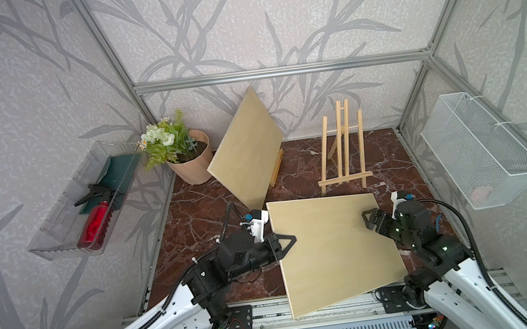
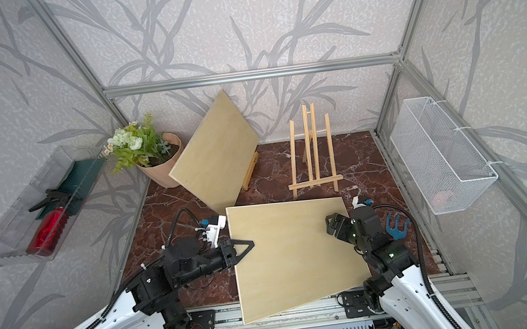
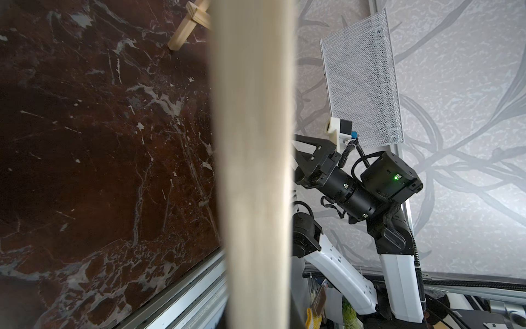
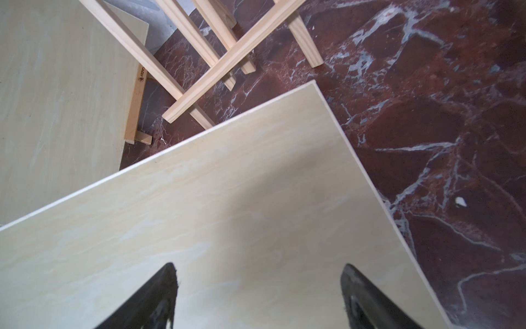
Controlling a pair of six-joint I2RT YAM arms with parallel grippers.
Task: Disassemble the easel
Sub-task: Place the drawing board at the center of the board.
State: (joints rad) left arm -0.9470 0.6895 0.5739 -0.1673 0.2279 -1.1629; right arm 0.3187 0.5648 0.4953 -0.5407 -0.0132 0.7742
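Note:
A bare wooden easel (image 1: 342,149) (image 2: 312,152) stands at the back right of the marbled table; its feet show in the right wrist view (image 4: 210,65). A second easel (image 1: 277,167) at the back carries a leaning pale board (image 1: 247,153) (image 2: 216,154). Another pale board (image 1: 330,249) (image 2: 293,254) (image 4: 227,199) lies slanted over the table's front, overhanging the rail. My left gripper (image 1: 293,238) (image 2: 251,243) is shut on its left edge, which the left wrist view shows edge-on (image 3: 253,171). My right gripper (image 1: 366,219) (image 2: 329,224) (image 4: 257,267) hovers open over its right corner.
A potted plant (image 1: 185,154) stands at the back left beside the leaning board. A clear wall tray (image 1: 68,230) holds a red spray bottle (image 1: 95,223). A white mesh basket (image 1: 479,149) hangs on the right wall. An aluminium rail (image 1: 263,315) runs along the front.

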